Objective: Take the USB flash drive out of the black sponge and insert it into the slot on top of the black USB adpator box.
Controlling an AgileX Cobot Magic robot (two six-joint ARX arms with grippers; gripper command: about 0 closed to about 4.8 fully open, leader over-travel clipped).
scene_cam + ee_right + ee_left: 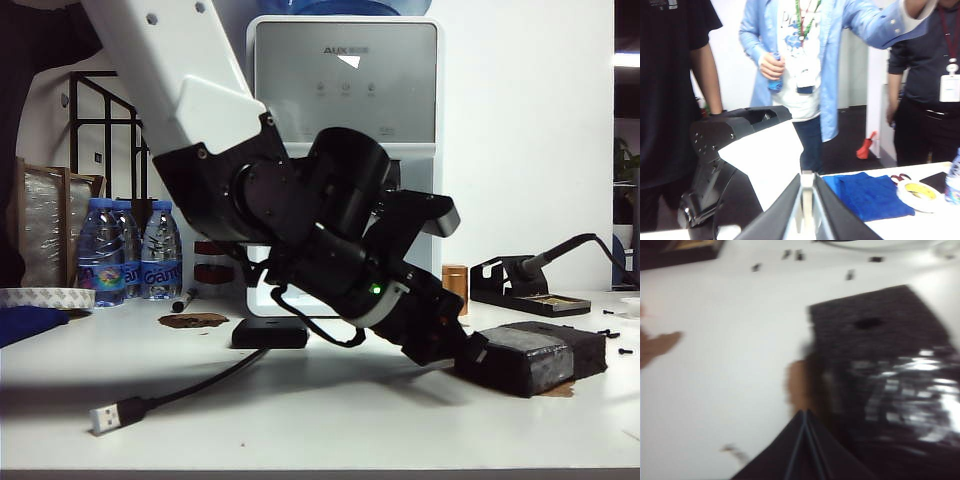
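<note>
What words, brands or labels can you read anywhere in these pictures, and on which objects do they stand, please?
"AUX", with small unreadable marks beside it: top of the water dispenser's grey panel.
Fragments like "Gan": blue labels of the water bottles, not fully readable.
Icons under the dispenser's panel buttons: too small to read.
Badges on the bystanders' lanyards: blurred, unreadable.
Black sponge, black USB adpator box, left gripper, right gripper: no text visible.
</note>
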